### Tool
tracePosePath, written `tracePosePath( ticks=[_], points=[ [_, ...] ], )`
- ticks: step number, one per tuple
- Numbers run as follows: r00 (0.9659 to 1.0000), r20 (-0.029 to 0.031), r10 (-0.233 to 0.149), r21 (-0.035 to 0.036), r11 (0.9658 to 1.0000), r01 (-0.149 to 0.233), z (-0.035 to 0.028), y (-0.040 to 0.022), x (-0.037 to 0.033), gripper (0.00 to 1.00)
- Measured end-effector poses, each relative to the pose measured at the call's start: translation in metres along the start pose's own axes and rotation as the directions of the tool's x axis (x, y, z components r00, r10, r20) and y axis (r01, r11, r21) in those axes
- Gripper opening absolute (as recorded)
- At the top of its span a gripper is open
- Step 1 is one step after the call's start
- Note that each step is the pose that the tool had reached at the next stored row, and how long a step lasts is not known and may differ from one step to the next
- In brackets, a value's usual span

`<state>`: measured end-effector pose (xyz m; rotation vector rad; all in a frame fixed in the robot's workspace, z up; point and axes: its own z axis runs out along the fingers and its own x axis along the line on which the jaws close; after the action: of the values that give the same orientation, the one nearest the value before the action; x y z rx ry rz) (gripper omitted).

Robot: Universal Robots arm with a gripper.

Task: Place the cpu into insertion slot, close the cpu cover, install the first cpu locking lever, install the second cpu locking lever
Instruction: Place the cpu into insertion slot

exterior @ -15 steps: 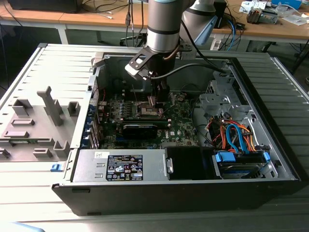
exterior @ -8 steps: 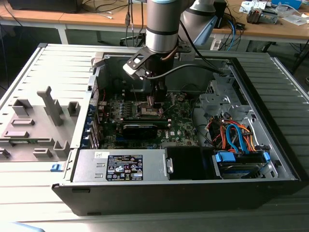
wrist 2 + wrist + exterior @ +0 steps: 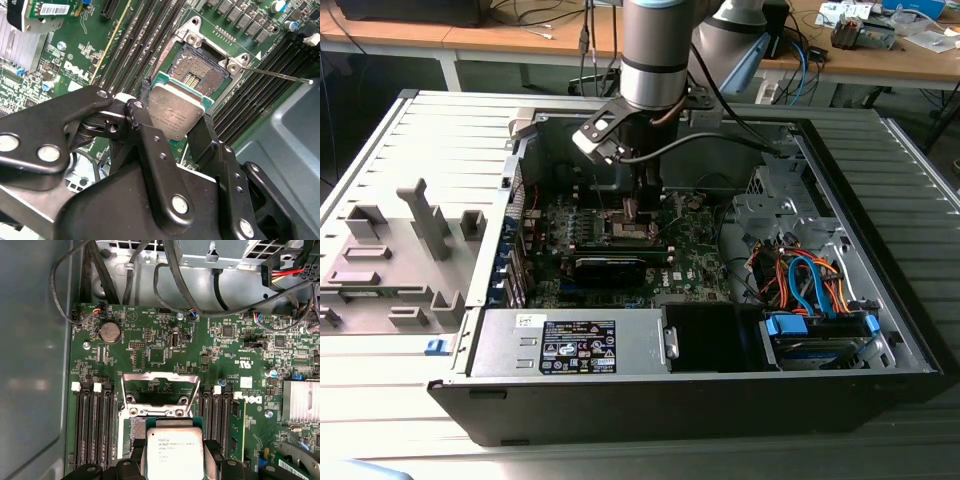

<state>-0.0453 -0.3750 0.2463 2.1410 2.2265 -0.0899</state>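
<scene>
— Exterior view first. Where, reckoned from the insertion slot [image 3: 631, 233]?
— Straight above it, deep inside the open computer case [image 3: 740, 405]. Gripper [image 3: 632, 203] hanging there from the arm, with the cpu [image 3: 630, 209] a small pale patch at its tip. Touching the slot or clear of it: impossible to say from here.

— Second wrist view, then. Grip?
— Gripper [image 3: 172, 120] pinching the cpu [image 3: 175, 112], black fingers [image 3: 201, 135] pressed on two opposite edges. Poised over one side of the insertion slot [image 3: 197, 75] and not seated, with most of the slot's dark contact field bare. Thin locking lever [image 3: 280, 75] jutting out from a corner of the slot, unlatched.

— Handling?
— Judged light, thin and rigid, with no give under the pads. Delicate all the same, since skewed or forced seating would probably harm the contacts underneath and in the slot. Best taken by the bare edges, as here. Smooth lid, so likely slippery in a slack hold.

— Looks?
— Flat and square. Dull silvery top with faint print, and a green rim peeping round it.

— First wrist view?
— Cpu [image 3: 174, 452] held between dark fingers [image 3: 211, 457] of the gripper [image 3: 174, 460], covering part of the insertion slot [image 3: 136, 429]. Beyond the slot, the cpu cover [image 3: 160, 376] swung up and open: a silvery frame, green motherboard [image 3: 150, 355] showing through its cut-out.
</scene>
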Motion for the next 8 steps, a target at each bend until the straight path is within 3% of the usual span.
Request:
tracePosePath(
  ticks=[8],
  points=[
    [0.9993, 0.0000, 0.037, 0.0029, 0.9993, -0.037, 0.0023, -0.0001, 0.0026, 0.55]
  ],
)
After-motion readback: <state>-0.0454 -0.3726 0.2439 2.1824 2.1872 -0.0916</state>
